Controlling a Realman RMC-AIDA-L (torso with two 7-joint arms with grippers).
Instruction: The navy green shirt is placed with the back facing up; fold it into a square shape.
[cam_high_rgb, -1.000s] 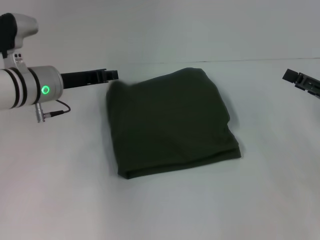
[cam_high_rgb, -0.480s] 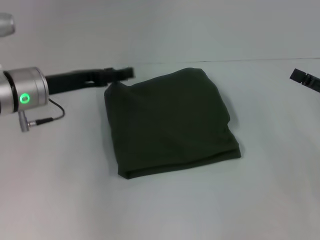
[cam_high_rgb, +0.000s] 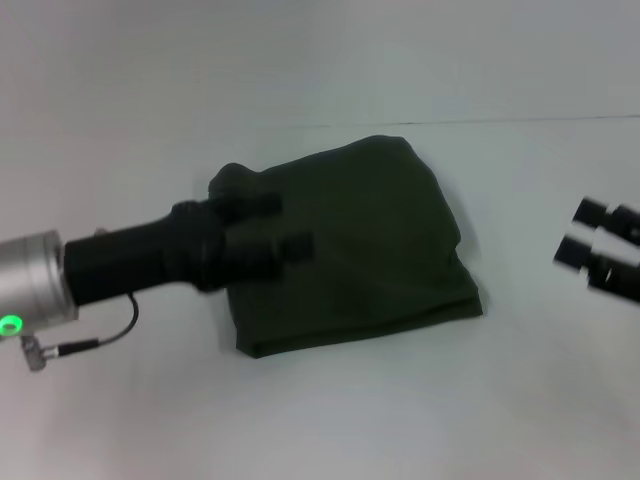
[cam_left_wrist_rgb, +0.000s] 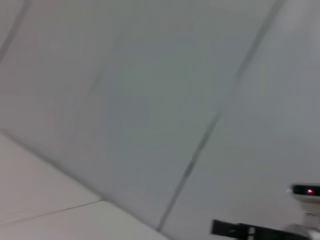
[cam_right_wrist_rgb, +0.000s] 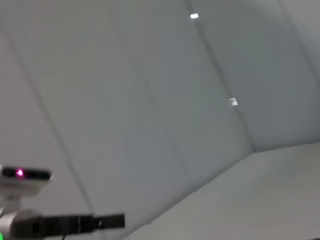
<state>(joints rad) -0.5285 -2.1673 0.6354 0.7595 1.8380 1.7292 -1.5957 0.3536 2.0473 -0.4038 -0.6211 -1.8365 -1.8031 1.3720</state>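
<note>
Plain olive-green shirt (cam_high_rgb: 350, 245); seemingly white table (cam_high_rgb: 400, 420).

The shirt (cam_high_rgb: 350, 245) is soft matt knit cloth, dark olive, with gentle creases along its folded edges. Under it the table (cam_high_rgb: 330, 420) looks smooth, matt and pale. Over the shirt, the left gripper (cam_high_rgb: 282, 225) is matt black (plastic, by its look) on a satin silver metal wrist.
</note>
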